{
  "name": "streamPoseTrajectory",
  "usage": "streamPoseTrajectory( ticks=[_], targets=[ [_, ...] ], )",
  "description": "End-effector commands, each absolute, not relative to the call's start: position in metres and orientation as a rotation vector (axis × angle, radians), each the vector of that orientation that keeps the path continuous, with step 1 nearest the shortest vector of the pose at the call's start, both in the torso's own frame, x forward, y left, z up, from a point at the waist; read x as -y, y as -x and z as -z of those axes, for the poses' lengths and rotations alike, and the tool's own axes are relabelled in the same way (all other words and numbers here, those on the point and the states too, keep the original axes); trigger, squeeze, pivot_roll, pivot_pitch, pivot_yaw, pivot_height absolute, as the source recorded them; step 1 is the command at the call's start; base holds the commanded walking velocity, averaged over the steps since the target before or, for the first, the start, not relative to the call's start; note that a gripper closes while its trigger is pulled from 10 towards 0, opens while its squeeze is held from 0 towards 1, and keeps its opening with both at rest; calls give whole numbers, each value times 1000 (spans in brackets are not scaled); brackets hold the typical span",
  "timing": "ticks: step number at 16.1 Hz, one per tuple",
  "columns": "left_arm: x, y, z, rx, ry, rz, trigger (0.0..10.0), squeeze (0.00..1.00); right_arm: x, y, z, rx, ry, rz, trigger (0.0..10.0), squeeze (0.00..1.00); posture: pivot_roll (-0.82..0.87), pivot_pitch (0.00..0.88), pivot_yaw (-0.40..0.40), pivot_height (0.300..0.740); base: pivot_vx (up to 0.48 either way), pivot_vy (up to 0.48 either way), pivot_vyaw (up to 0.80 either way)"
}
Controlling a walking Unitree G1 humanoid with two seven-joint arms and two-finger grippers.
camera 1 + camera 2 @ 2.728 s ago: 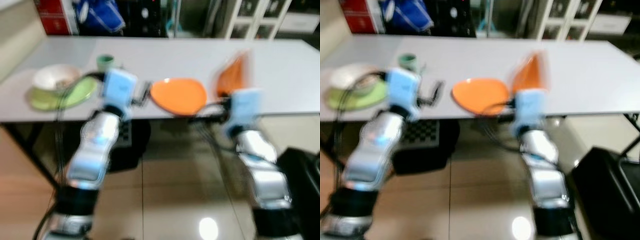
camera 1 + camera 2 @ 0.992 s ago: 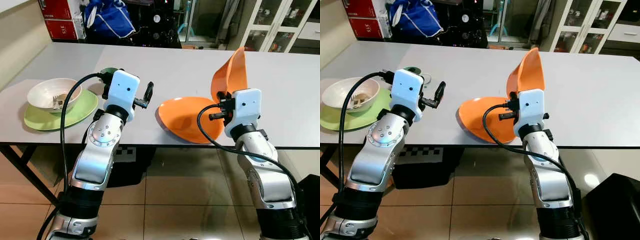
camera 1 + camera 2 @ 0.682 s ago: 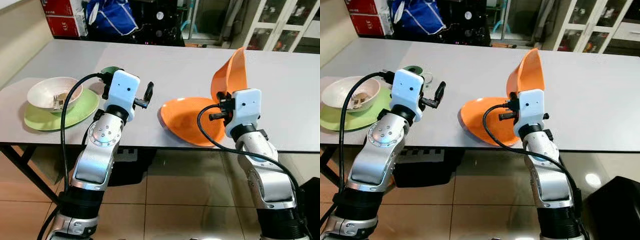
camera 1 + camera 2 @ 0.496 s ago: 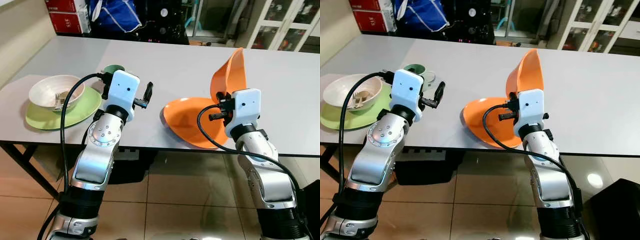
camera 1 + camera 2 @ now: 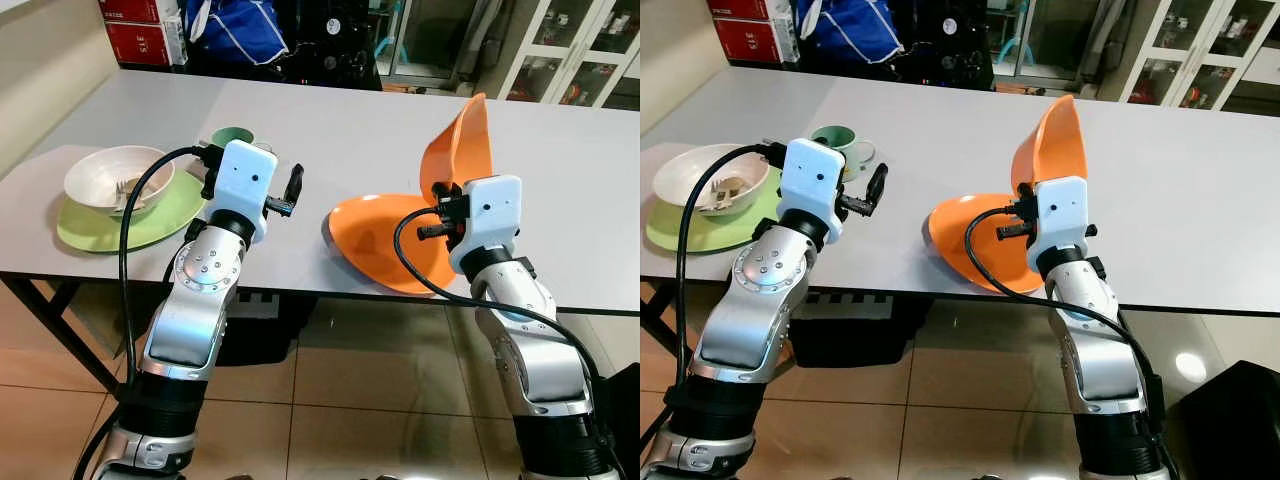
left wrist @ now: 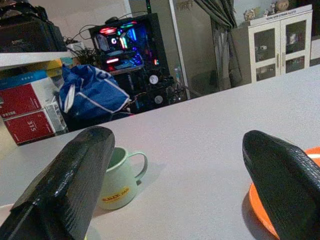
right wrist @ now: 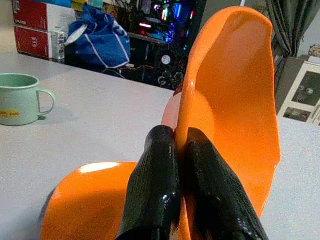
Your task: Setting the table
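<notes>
Grey table (image 5: 560,180): right tool (image 7: 181,150) pinches upright orange bowl (image 7: 235,100).

Domestic room used as a dining and storage area. Indicators: long grey surface (image 5: 330,120) on tiled floor (image 5: 340,400); white glass-door cabinets (image 5: 560,60) beyond its far edge; lit computer tower (image 6: 131,55), blue bag (image 5: 235,30) and red boxes (image 5: 140,30) near its far left corner.

Glossy plastic orange bowl (image 7: 235,100), matt grey table (image 5: 330,130).

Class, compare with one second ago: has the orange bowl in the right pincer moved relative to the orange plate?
No. The orange bowl, clamped upright in the right pincer, stands over the orange plate's far edge as before; only the camera shifted.
</notes>
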State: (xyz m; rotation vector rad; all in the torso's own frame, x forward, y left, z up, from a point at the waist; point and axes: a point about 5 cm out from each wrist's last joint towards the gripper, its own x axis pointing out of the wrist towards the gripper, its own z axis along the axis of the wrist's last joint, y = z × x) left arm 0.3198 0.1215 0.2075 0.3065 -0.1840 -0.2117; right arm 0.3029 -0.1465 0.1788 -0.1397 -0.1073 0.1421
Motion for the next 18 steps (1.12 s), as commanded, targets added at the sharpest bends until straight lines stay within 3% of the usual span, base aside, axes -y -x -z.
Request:
streamPoseTrajectory(
  ticks=[1,18],
  targets=[
    [-121,-321,-212,194,-311,202,10000,0,148,-305,-193,154,147,-141,10000,0,16,0,-77,740,0,0,0],
    [-123,-322,-213,196,-311,189,10000,0,147,-306,-193,151,152,-156,10000,0,15,0,-84,740,0,0,0]
  ],
)
